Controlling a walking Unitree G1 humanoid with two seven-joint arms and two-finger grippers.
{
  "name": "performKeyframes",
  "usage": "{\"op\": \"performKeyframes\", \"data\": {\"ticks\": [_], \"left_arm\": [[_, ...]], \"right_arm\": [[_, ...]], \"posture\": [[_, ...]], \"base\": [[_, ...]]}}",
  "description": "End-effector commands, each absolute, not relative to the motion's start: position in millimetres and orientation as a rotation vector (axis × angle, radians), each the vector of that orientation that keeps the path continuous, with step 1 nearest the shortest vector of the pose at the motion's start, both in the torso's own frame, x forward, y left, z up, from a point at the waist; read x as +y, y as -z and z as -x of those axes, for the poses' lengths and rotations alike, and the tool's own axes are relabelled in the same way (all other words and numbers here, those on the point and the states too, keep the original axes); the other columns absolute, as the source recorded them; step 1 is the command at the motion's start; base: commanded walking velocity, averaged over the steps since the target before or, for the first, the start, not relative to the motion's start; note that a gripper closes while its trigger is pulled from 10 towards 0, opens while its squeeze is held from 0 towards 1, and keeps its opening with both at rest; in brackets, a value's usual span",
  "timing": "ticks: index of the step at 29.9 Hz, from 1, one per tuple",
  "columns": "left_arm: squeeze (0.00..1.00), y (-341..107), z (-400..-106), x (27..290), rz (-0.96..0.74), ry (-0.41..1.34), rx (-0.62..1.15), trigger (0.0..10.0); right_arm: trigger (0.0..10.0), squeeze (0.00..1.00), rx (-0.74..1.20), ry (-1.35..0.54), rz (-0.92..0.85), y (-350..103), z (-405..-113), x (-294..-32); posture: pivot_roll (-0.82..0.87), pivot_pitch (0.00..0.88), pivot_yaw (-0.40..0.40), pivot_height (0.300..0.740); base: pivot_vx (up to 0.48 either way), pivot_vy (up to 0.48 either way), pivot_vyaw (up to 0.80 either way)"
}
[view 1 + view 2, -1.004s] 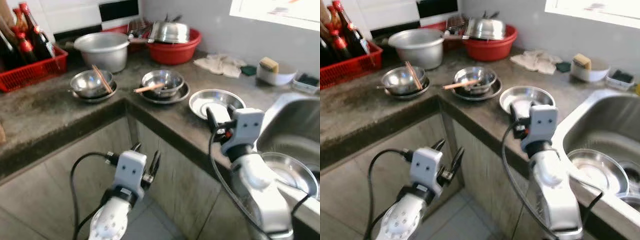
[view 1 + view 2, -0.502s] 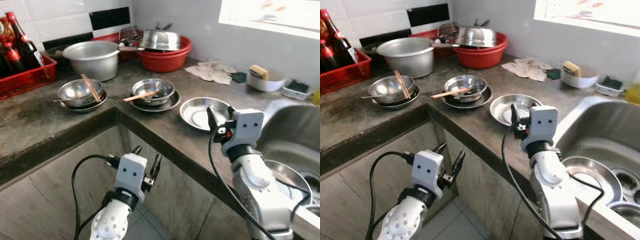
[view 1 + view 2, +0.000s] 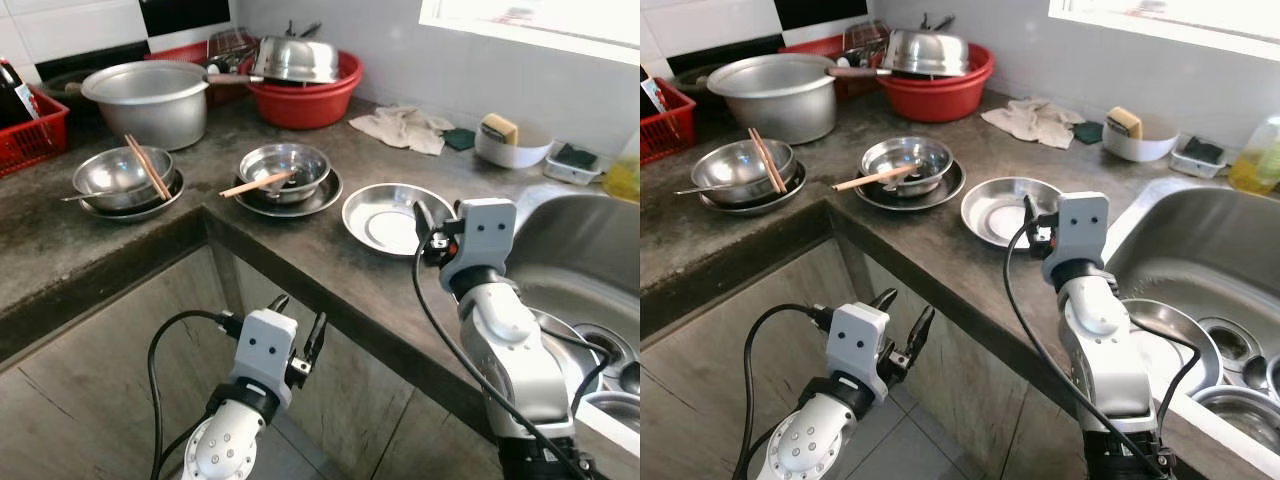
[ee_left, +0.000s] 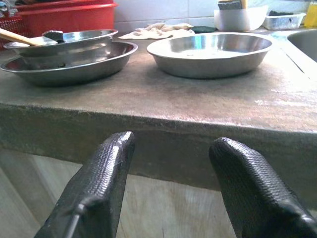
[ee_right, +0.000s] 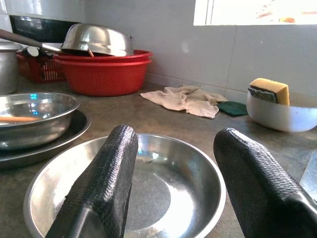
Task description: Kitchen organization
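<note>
An empty steel plate (image 3: 390, 214) lies on the grey counter (image 3: 300, 250) near the sink. My right gripper (image 5: 176, 136) hovers open just above the plate's (image 5: 148, 198) near rim, with nothing between its fingers. It appears in the head view as well, right gripper (image 3: 424, 222). My left gripper (image 3: 300, 312) hangs open below the counter edge, in front of the cabinet; its wrist view looks along the counter top at the plate (image 4: 210, 52). A steel bowl on a plate (image 3: 285, 172) holds a wooden utensil. Another steel bowl (image 3: 122, 175) holds chopsticks.
At the back stand a large metal pot (image 3: 150, 95), a red basin (image 3: 305, 98) with an upturned steel bowl, a crumpled cloth (image 3: 400, 125) and a white bowl with a sponge (image 3: 510, 145). The steel sink (image 3: 1210, 260) on the right holds a steel dish (image 3: 1175, 345).
The camera has swung right, so the whole scene has slid left. Both arms hold much the same pose, the right gripper staying at the plate's near rim.
</note>
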State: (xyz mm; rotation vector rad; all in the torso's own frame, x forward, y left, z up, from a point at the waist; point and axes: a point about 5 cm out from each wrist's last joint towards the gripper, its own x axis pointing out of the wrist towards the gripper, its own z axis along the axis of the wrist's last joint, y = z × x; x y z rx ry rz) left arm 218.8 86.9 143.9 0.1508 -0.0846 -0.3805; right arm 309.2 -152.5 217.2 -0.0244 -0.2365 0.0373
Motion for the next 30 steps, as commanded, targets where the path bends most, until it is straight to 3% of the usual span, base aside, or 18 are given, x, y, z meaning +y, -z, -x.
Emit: {"op": "performKeyframes", "data": {"ticks": [1, 3, 4, 5, 6, 10, 11, 12, 13, 18, 30], "left_arm": [[0.0, -143.3, -217.0, 86.0, -0.144, 0.396, -0.075, 10.0], [0.0, -143.4, -216.8, 85.9, -0.144, 0.397, -0.075, 10.0], [0.0, -143.4, -216.4, 85.4, -0.145, 0.401, -0.073, 10.0], [0.0, -143.4, -216.4, 85.4, -0.145, 0.401, -0.073, 10.0], [0.0, -143.5, -215.4, 84.7, -0.144, 0.407, -0.072, 10.0], [0.0, -143.9, -213.2, 84.7, -0.142, 0.412, -0.068, 10.0], [0.0, -144.1, -212.7, 84.9, -0.142, 0.413, -0.068, 10.0], [0.0, -144.1, -212.7, 84.9, -0.142, 0.413, -0.068, 10.0], [0.0, -144.0, -212.5, 84.8, -0.141, 0.416, -0.066, 10.0], [0.0, -144.0, -212.5, 84.8, -0.142, 0.417, -0.064, 10.0], [0.0, -144.2, -212.8, 85.4, -0.148, 0.411, -0.063, 10.0]], "right_arm": [[10.0, 0.0, -0.213, -0.017, 0.001, -220.0, -320.3, -152.2], [10.0, 0.0, -0.199, -0.008, 0.005, -220.1, -324.3, -152.5], [10.0, 0.24, -0.187, 0.004, 0.001, -220.3, -328.2, -153.8], [10.0, 0.24, -0.187, 0.004, 0.001, -220.3, -328.2, -153.8], [10.0, 1.0, -0.169, 0.015, 0.001, -220.0, -333.0, -156.0], [10.0, 1.0, -0.1, 0.16, 0.078, -217.8, -344.3, -172.2], [10.0, 0.21, -0.083, 0.195, 0.076, -217.6, -346.9, -176.1], [10.0, 0.21, -0.083, 0.195, 0.076, -217.6, -346.9, -176.1], [10.0, 0.0, -0.071, 0.22, 0.072, -217.8, -348.8, -178.7], [10.0, 0.0, 0.038, 0.275, 0.001, -215.3, -355.1, -190.9], [10.0, 0.0, 0.22, 0.188, -0.195, -216.7, -366.2, -194.0]], "posture": [[0.16, 0.091, -0.035, 0.74], [0.16, 0.09, -0.034, 0.74], [0.16, 0.092, -0.035, 0.74], [0.16, 0.092, -0.035, 0.74], [0.17, 0.094, -0.039, 0.74], [0.17, 0.104, -0.038, 0.74], [0.17, 0.112, -0.038, 0.74], [0.17, 0.112, -0.038, 0.74], [0.17, 0.112, -0.038, 0.74], [0.17, 0.121, -0.037, 0.74], [0.17, 0.128, -0.036, 0.74]], "base": [[0.0, 0.0, 0.0], [0.0, 0.0, 0.0], [0.0, 0.0, 0.0], [0.0, 0.0, 0.0], [0.0, 0.0, 0.0], [0.0, 0.0, 0.0], [0.0, 0.0, 0.0], [0.0, 0.0, 0.0], [0.0, 0.0, 0.0], [0.0, 0.0, 0.0], [0.0, 0.0, 0.0]]}}
